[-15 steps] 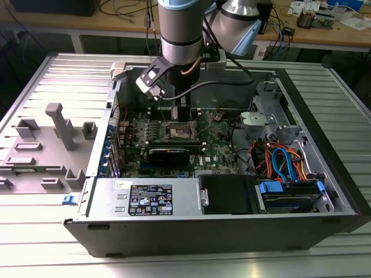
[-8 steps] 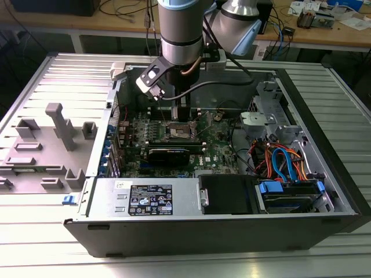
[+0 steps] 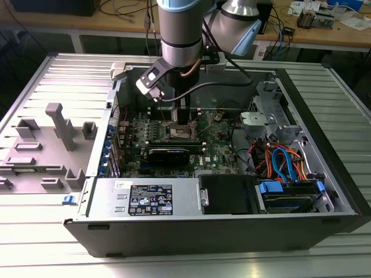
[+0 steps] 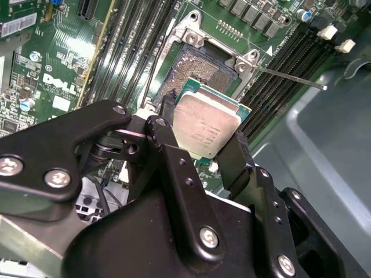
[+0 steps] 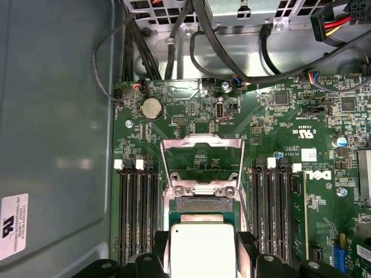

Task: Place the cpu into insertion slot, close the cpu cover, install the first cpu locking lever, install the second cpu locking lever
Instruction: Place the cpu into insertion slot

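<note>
The claw (image 4: 203, 128) grips the cpu (image 4: 203, 114) by two edges, just over the bare insertion slot (image 4: 200, 65). Nothing is seated yet (cpu cover (image 5: 201, 141) raised, locking lever (image 4: 290, 77) free).

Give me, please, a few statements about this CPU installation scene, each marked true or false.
1. The gripper is shut on the cpu. True.
2. The cpu cover lies closed over the insertion slot. False: the cover is flipped open and the slot is uncovered.
3. A round coin battery sits on the green board. True.
4. The computer case has its side panel on. False: it lies open, with the inside exposed.
</note>
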### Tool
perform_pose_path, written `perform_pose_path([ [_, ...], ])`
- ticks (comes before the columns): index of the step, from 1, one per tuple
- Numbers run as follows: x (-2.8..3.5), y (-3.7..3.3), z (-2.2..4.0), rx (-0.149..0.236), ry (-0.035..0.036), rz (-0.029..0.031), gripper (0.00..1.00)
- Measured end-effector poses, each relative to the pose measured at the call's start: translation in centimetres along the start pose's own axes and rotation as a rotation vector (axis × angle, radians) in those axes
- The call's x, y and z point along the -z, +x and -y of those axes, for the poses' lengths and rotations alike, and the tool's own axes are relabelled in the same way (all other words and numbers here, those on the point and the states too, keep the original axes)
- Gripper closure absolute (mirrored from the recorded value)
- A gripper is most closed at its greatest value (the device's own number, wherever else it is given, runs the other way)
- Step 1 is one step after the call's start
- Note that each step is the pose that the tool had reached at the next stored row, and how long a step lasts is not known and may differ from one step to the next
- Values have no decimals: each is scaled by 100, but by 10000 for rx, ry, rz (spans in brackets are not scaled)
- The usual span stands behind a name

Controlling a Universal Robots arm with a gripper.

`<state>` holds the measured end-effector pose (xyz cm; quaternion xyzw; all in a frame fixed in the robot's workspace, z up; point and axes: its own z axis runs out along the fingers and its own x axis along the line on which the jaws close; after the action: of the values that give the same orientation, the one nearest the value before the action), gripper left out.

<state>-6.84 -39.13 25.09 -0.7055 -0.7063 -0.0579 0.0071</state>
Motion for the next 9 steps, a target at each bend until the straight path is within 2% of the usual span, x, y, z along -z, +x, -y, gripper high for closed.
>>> perform_pose_path([
  [2,-42,-4,3,-156,-15,13,45],
  [6,-118,-11,9,-166,-15,34,45],
  [7,-161,-15,12,-166,-16,38,45],
  [9,-203,-19,15,-163,-16,88,45],
])
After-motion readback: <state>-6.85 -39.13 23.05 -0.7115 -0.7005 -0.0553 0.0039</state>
